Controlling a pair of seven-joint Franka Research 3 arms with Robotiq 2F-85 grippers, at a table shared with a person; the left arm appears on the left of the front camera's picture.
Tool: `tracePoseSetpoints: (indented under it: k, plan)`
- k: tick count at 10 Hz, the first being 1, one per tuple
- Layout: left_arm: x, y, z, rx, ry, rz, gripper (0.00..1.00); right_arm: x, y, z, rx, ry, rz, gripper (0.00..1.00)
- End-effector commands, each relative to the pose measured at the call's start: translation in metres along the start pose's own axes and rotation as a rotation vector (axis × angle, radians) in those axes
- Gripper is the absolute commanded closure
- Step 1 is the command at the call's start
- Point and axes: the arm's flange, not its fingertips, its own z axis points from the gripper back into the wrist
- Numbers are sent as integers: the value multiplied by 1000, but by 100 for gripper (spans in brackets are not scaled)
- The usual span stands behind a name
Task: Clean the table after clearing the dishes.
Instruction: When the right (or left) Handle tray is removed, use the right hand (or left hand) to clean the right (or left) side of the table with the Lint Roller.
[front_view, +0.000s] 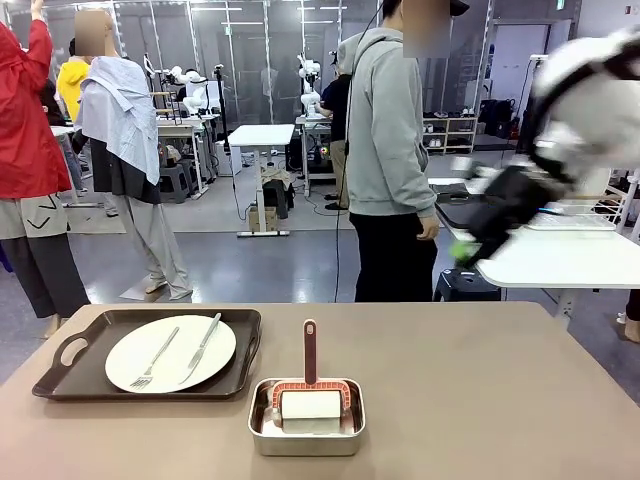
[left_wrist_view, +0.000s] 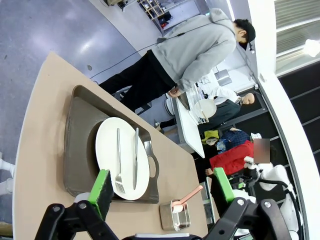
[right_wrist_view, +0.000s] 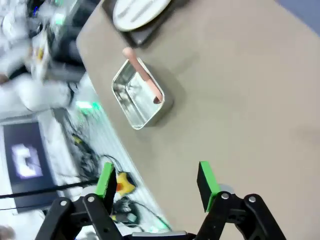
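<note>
Brown tray (front_view: 100, 325) holding plate (front_view: 170, 353) sits on table (front_view: 480, 400); left fingers (left_wrist_view: 102, 187) and right fingers (right_wrist_view: 206, 179) spread, empty.

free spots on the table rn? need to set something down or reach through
Free: the right half of the table, from the pan to the right edge, plus the far strip behind the pan. Crowded: the left, taken by the tray with its plate; the pan sits close by its near corner.
</note>
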Motion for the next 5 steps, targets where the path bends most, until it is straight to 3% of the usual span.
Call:
tracePoseSetpoints:
  k: [1, 3, 5]
  plan:
    - [2, 0, 3, -16, -9, -2, 0, -105, -67, 62, 279, -561, -412, 19]
    - [2, 0, 3, -16, -9, -2, 0, -220, -125, 92, 491, -880, -538, 19]
    - [2, 0, 3, -16, -9, -2, 0, -294, -165, 62, 536, -1126, -675, 19]
